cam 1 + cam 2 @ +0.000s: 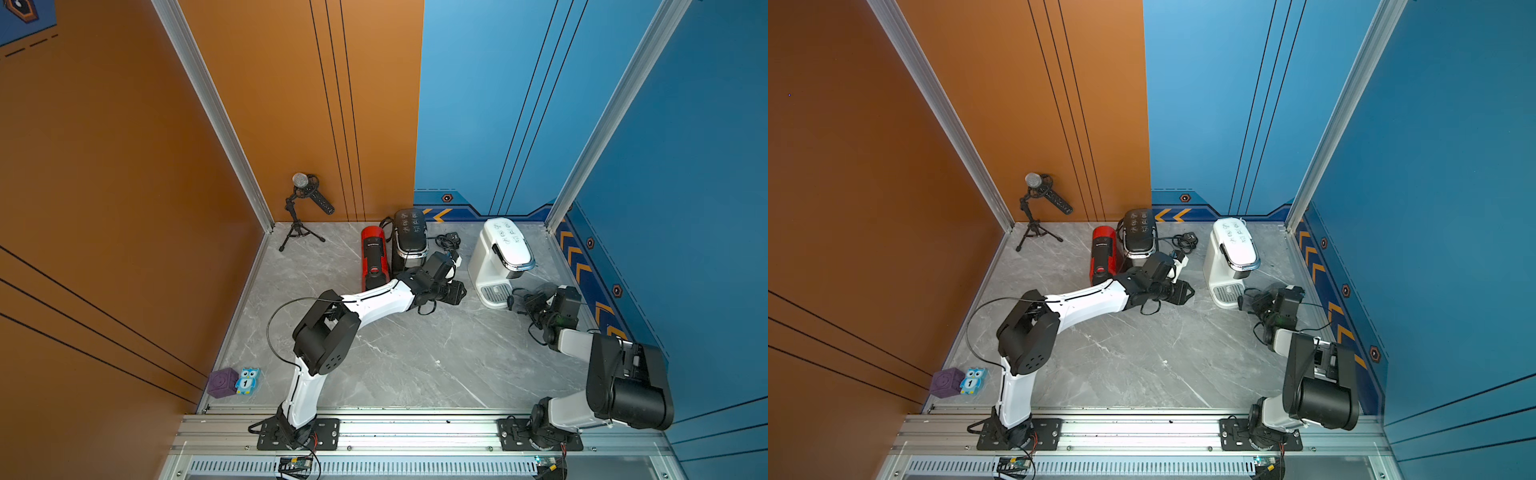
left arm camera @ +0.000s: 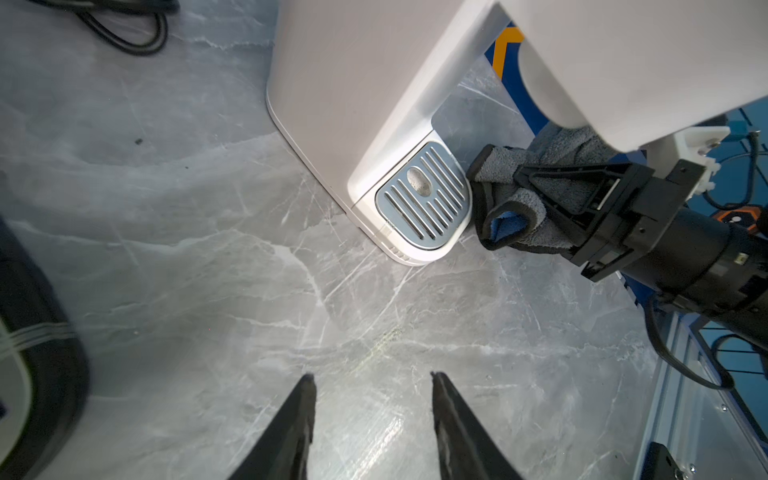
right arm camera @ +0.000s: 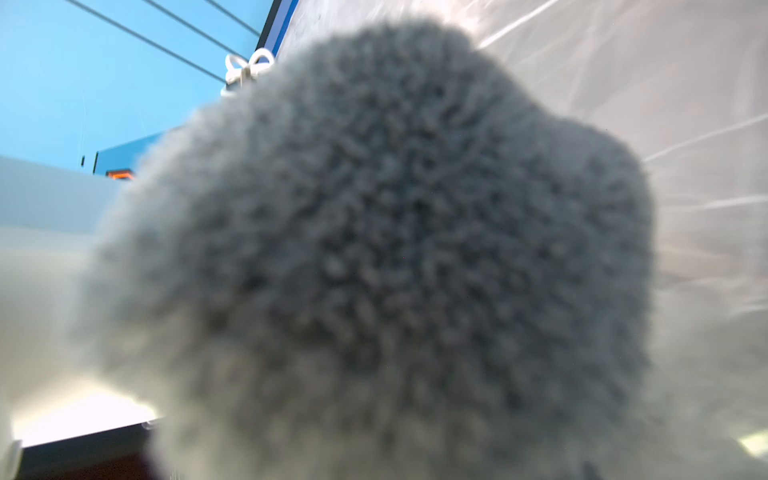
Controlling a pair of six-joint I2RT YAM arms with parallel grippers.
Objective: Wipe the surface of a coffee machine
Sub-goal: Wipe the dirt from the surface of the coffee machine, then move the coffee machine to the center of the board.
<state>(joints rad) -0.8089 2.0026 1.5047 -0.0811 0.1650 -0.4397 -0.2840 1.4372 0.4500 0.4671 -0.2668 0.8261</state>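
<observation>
The white coffee machine (image 1: 500, 253) (image 1: 1231, 249) stands at the back right of the grey marble table. In the left wrist view its slotted drip tray (image 2: 424, 195) shows at the foot. My right gripper (image 1: 524, 300) (image 2: 528, 195) is shut on a grey cloth (image 2: 505, 166) with a blue inner side. The cloth touches the drip tray's outer edge. This cloth (image 3: 374, 249) fills the right wrist view and hides the jaws there. My left gripper (image 1: 459, 291) (image 1: 1187, 291) (image 2: 372, 376) hangs open and empty over bare table, left of the white machine.
A black coffee machine (image 1: 409, 237) and a red one (image 1: 374, 257) stand behind the left arm. A black power cable (image 1: 449, 241) lies between the machines. A microphone on a tripod (image 1: 301, 208) is back left. A purple cube (image 1: 222, 382) and owl toy (image 1: 248, 380) sit front left.
</observation>
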